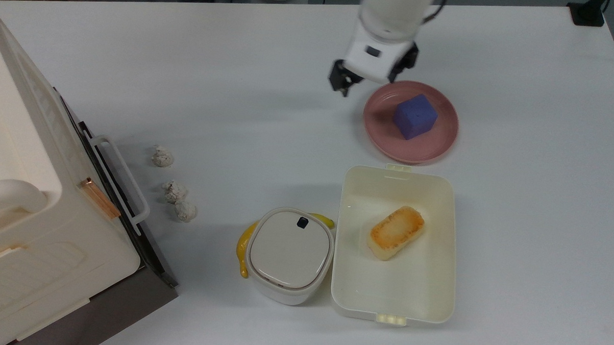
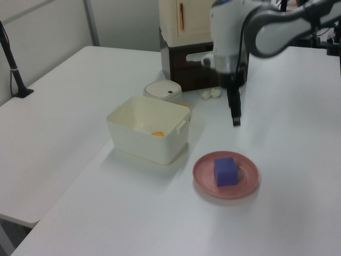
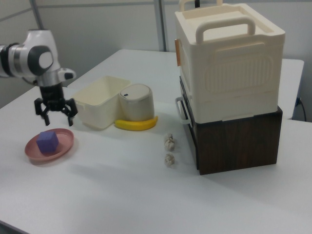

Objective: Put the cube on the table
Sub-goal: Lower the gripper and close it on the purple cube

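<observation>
Blue-purple cube (image 1: 415,116) (upright) above white table (image 1: 530,201)

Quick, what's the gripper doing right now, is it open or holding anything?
Gripper: open, jaws spread, holding nothing; it hangs above the pink plate, and the blue-purple cube sits on that plate ungrasped.

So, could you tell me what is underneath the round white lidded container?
A banana lies beside the white container, not beneath it, its yellow ends showing on both sides; its middle is visible too. Whether anything lies under there cannot be seen.
</observation>
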Robot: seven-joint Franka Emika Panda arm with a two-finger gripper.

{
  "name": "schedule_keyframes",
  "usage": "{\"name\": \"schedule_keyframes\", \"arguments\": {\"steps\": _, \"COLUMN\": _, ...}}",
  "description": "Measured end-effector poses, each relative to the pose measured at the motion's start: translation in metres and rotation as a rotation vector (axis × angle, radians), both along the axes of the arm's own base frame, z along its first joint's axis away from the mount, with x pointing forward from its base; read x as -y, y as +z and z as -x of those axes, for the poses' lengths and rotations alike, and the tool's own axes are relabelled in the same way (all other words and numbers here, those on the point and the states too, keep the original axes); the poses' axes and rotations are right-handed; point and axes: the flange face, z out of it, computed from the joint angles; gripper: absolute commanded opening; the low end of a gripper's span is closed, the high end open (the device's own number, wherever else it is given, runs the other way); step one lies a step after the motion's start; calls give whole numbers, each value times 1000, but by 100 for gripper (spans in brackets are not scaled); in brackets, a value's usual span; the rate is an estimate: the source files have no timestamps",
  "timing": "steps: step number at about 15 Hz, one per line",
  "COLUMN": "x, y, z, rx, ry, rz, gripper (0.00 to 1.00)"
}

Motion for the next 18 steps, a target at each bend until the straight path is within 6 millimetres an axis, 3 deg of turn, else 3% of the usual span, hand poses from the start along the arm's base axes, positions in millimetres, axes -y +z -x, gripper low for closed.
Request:
{"name": "schedule_keyframes", "arguments": {"steps": 4, "x": -62, "y": -47, "z": 10, "rx": -8, "ry": 65, "rz": -15, "gripper": 100}}
{"name": "schedule_keyframes", "arguments": {"steps": 11, "x": -108, "y": -95, "z": 16, "rx": 74, "ry": 78, "rz": 48, "gripper": 97}}
{"name": "schedule_keyframes", "arguments": {"steps": 13, "x": -118, "y": -106, "z": 18, "rx": 93, "ry": 68, "rz": 62, "gripper": 79}}
{"name": "schedule_keyframes", "arguments": {"steps": 14, "x": -120, "y": -109, "z": 18, "rx": 95, "ry": 60, "rz": 65, "gripper": 65}}
{"name": "schedule_keyframes", "arguments": {"steps": 16, "x": -121, "y": -108, "z": 18, "rx": 99, "ry": 47, "rz": 66, "gripper": 15}}
{"name": "schedule_keyframes", "arguments": {"steps": 17, "x": -121, "y": -107, "z": 17, "rx": 103, "ry": 43, "rz": 68, "gripper": 0}}
{"name": "schedule_keyframes", "arguments": {"steps": 18, "x": -120, "y": -106, "z": 16, "rx": 106, "ry": 35, "rz": 68, "gripper": 0}}
